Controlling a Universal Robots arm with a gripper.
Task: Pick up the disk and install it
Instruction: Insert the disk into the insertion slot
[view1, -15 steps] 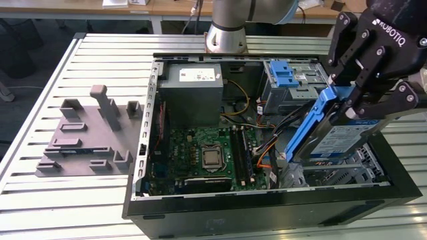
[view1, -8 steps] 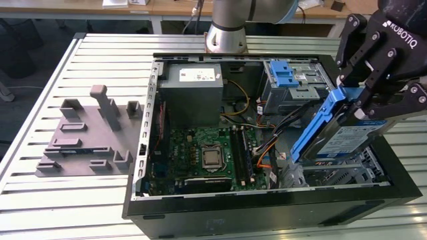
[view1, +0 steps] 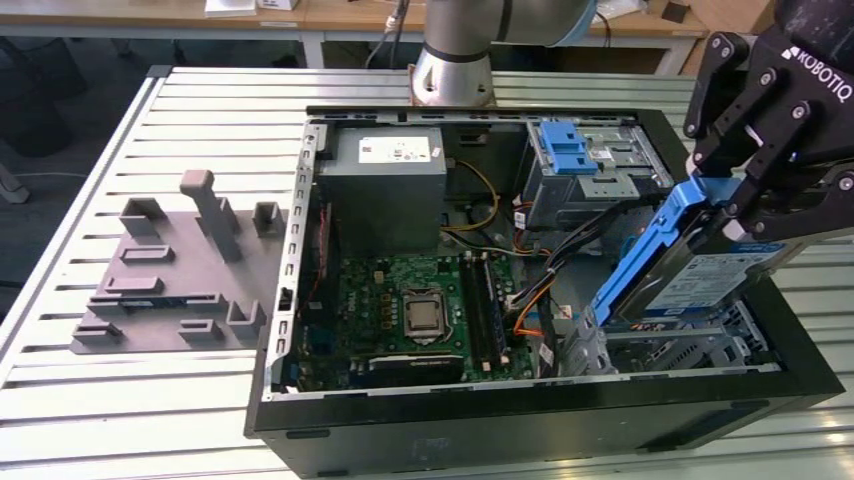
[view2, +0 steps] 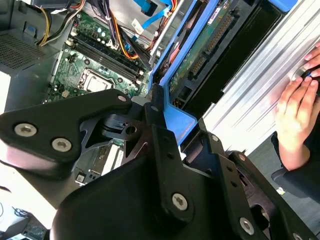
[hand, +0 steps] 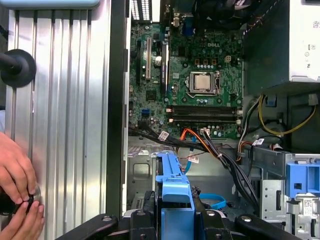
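The gripper (view1: 731, 205) is pressed together on the disk (view1: 707, 275), pinching the upper end of its blue carrier between the black fingers. In the first wrist view the blue frame (hand: 172, 185) stands squarely between the finger bases.

The disk is off the table and hangs over the open computer case (view1: 534, 425), at the corner on the exterior view's right and nearest that camera. Its long axis is about upright: the held end is high, and the free end points down to the grey metal drive bay (view1: 667, 345) on the case floor. So the disk lies straight below the tool, along the line of the fingers, with the bay just under its lower end. Whether that end touches the bay I cannot tell.

The labelled face looks towards the exterior camera, while the second wrist view shows the circuit-board side (view2: 200, 55). The motherboard (view1: 414, 310) and a bundle of cables (view1: 534, 295) lie just beside the bay.

The arm rises from its base (view1: 454, 60) behind the case and reaches over it – the wrist is turned so the gripper points straight down along the same line as the disk.

A person's hand (hand: 17, 172) rests on the slatted table (hand: 65, 100) outside the case wall, well apart from the disk
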